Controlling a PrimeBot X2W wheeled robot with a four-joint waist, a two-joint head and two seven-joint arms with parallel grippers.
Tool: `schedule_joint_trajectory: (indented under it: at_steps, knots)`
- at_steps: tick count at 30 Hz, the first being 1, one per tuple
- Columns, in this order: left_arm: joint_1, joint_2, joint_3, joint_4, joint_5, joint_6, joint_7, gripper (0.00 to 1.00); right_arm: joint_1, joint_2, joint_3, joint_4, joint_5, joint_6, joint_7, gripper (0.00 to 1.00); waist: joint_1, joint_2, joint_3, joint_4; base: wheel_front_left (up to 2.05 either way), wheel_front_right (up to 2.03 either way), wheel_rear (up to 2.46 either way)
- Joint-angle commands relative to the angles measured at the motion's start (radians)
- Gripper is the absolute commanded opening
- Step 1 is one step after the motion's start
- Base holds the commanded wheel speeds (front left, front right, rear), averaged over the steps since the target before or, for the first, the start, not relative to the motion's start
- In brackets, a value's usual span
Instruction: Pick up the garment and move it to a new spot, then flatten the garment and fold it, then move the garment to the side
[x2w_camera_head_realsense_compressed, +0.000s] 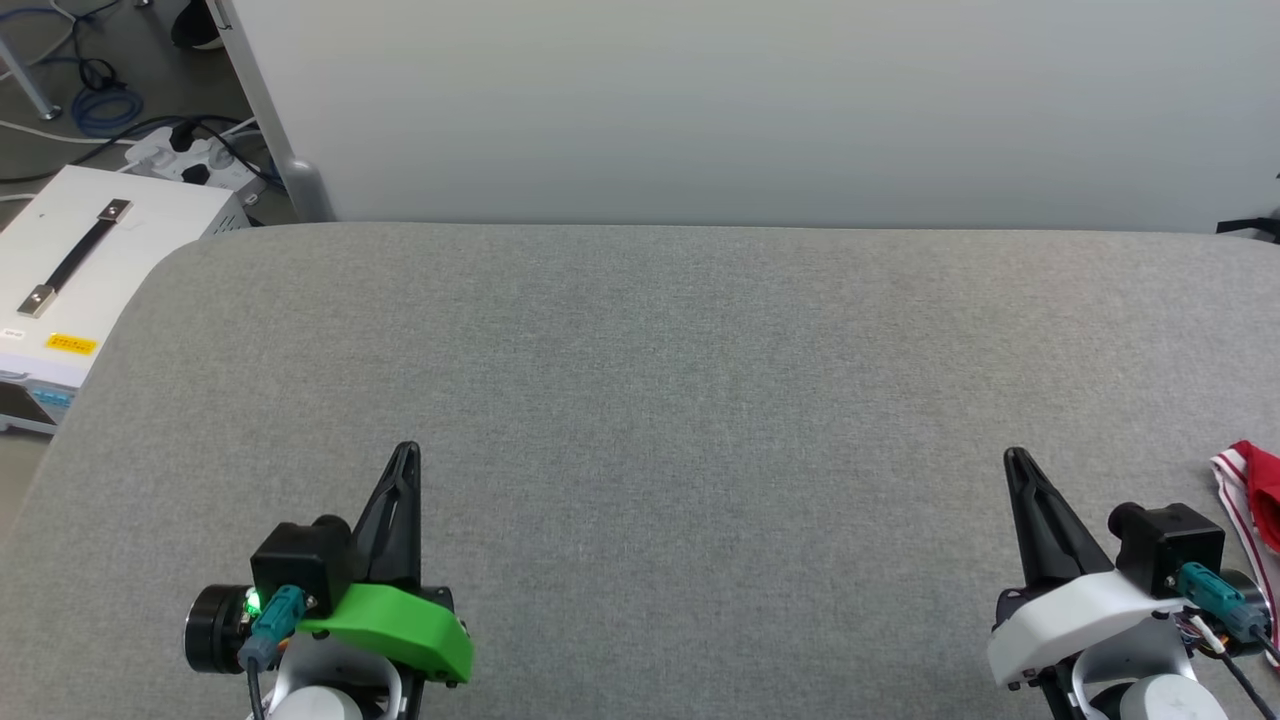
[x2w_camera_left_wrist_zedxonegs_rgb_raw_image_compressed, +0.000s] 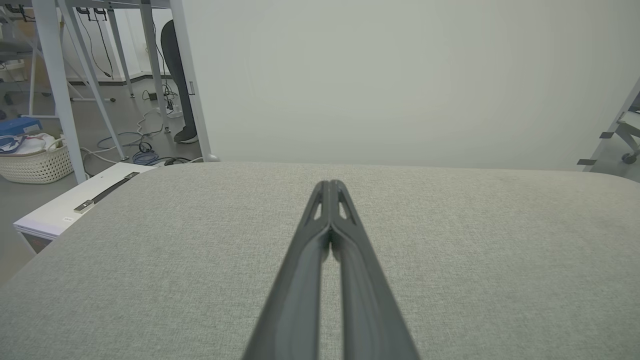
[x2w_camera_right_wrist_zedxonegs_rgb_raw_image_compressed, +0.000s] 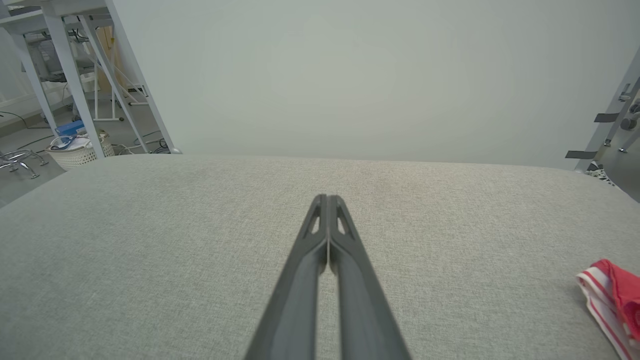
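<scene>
The garment (x2w_camera_head_realsense_compressed: 1250, 500) lies at the table's right edge, mostly cut off: I see red cloth and red-and-white striped trim. In the right wrist view the garment (x2w_camera_right_wrist_zedxonegs_rgb_raw_image_compressed: 612, 297) sits at the lower right, well to the right of my fingers. My right gripper (x2w_camera_head_realsense_compressed: 1014, 458) is shut with nothing in it, left of the garment and apart from it; its tips (x2w_camera_right_wrist_zedxonegs_rgb_raw_image_compressed: 327, 199) meet over bare cloth. My left gripper (x2w_camera_head_realsense_compressed: 408, 450) is shut and empty at the lower left, its tips (x2w_camera_left_wrist_zedxonegs_rgb_raw_image_compressed: 329, 185) pressed together above the table.
The grey fabric-covered table (x2w_camera_head_realsense_compressed: 650, 380) spreads between both grippers. A pale partition wall (x2w_camera_head_realsense_compressed: 750, 100) stands behind it. Off the left edge sit a white box with a black handle (x2w_camera_head_realsense_compressed: 70, 270), a power strip with cables (x2w_camera_head_realsense_compressed: 190, 155) and a wicker basket (x2w_camera_left_wrist_zedxonegs_rgb_raw_image_compressed: 35, 157). A person's leg (x2w_camera_left_wrist_zedxonegs_rgb_raw_image_compressed: 177, 75) stands beyond.
</scene>
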Motion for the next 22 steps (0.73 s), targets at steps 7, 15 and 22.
schedule_joint_trajectory:
  at_steps: [7, 15, 22]
  knots:
    - [0.009, -0.008, 0.008, -0.013, 0.023, 0.013, 0.020, 0.00, 0.003, 0.003, -0.004, -0.011, -0.021, 0.000, 0.012, 0.00, 0.0000, 0.0000, 0.000, -0.004, 0.00, 0.00, 0.00]
    - [0.011, -0.011, 0.012, -0.021, 0.037, 0.020, 0.036, 0.00, 0.003, 0.005, -0.006, -0.017, -0.037, 0.000, 0.022, 0.00, 0.0000, 0.0000, 0.000, -0.008, 0.00, 0.00, 0.00]
    - [0.012, -0.013, 0.016, -0.027, 0.049, 0.027, 0.050, 0.00, 0.004, 0.007, -0.007, -0.022, -0.051, 0.000, 0.031, 0.00, 0.0000, 0.0000, 0.000, -0.011, 0.00, 0.00, 0.00]
